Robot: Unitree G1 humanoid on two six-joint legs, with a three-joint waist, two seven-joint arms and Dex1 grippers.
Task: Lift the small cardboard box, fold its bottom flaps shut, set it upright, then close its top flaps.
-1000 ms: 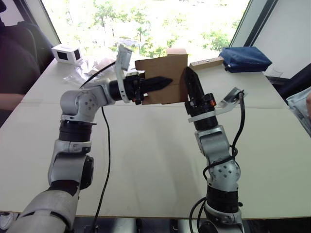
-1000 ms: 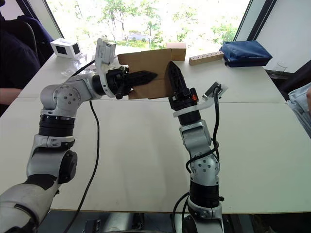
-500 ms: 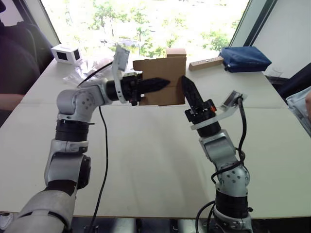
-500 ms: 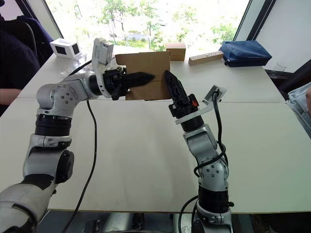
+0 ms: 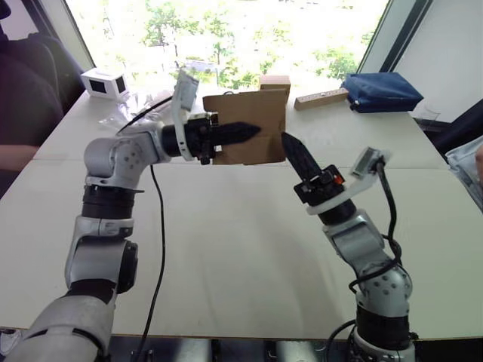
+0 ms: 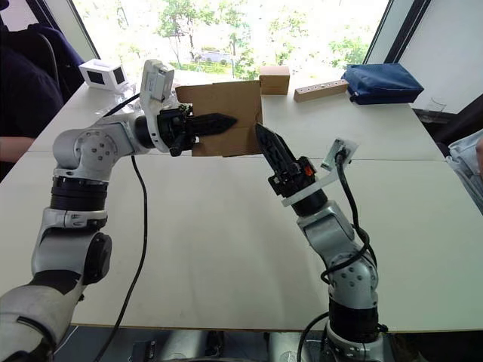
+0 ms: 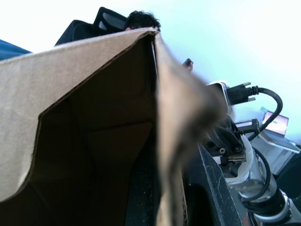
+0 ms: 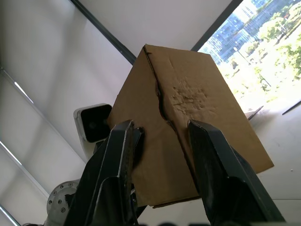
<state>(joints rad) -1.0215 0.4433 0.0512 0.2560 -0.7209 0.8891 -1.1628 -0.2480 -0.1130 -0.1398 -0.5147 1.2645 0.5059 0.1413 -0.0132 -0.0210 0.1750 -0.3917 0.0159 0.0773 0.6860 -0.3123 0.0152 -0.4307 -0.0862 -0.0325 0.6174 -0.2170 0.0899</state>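
The small cardboard box (image 5: 253,136), plain brown, hangs above the middle of the table. My left gripper (image 5: 255,130) is shut on one of its side walls, one black finger lying along the outside. In the left wrist view the wall (image 7: 169,122) runs between the fingers and the box's dark inside is open. My right gripper (image 5: 290,143) stands just off the box's near right corner, apart from it, fingers open. In the right wrist view the box's end (image 8: 188,113) shows beyond the fingertips (image 8: 123,136), with one flap folded flat and meeting the side wall along a corner.
At the table's far edge stand a cube-shaped brown box (image 5: 274,80), a wooden bar (image 5: 321,98), a blue bag (image 5: 379,92), a white box with a dark face (image 5: 103,83) and clear plastic wrap (image 5: 136,109). A person sits at the left (image 5: 23,113).
My right gripper has drawn back from the box's right end, down and toward me. The left gripper keeps hold of the box, shifted slightly left.
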